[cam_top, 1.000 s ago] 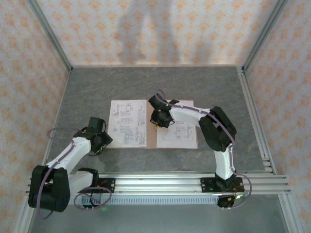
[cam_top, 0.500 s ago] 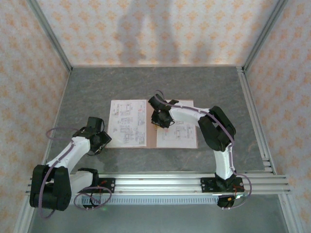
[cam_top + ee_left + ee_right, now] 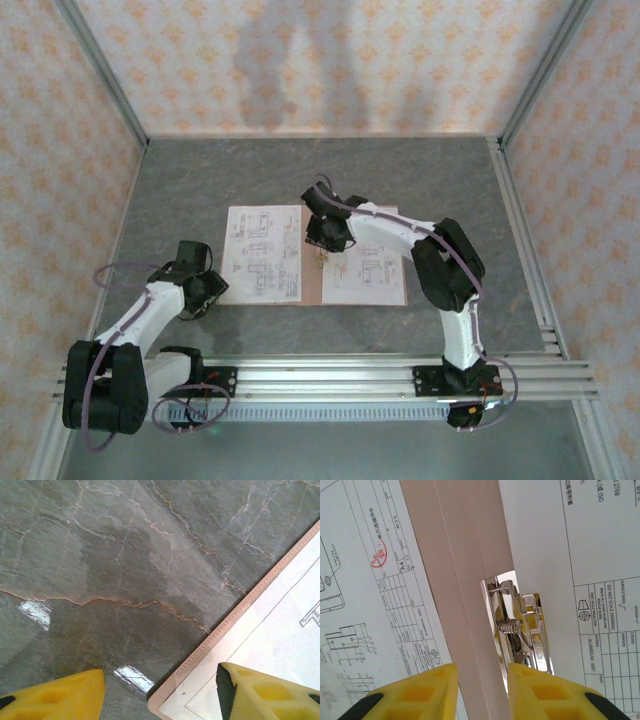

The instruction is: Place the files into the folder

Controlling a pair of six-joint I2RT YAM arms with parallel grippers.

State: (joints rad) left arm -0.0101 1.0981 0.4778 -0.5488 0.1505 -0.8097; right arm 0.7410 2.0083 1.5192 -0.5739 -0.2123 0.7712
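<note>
Grey marbled desk [image 3: 200,180] carried the folder [image 3: 312,288], files [image 3: 262,255] on both halves. My right hand [image 3: 482,675] hung released over its spine beside the clip [image 3: 520,625]; my left hand [image 3: 160,675], also released, straddled its corner.

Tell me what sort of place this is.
Probably a robot test cell: patterned panels in an aluminium frame enclose a stone-look table, and the left arm and right arm are bolted to a rail.

The table [image 3: 125,580] looks like grey veined stone, smooth and glossy enough to throw white glints. The folder [image 3: 460,595] is matt salmon card, and the files [image 3: 600,540] are smooth white paper with crisp black print. The clip [image 3: 520,625] at the folder's spine is mirror-bright metal.
</note>
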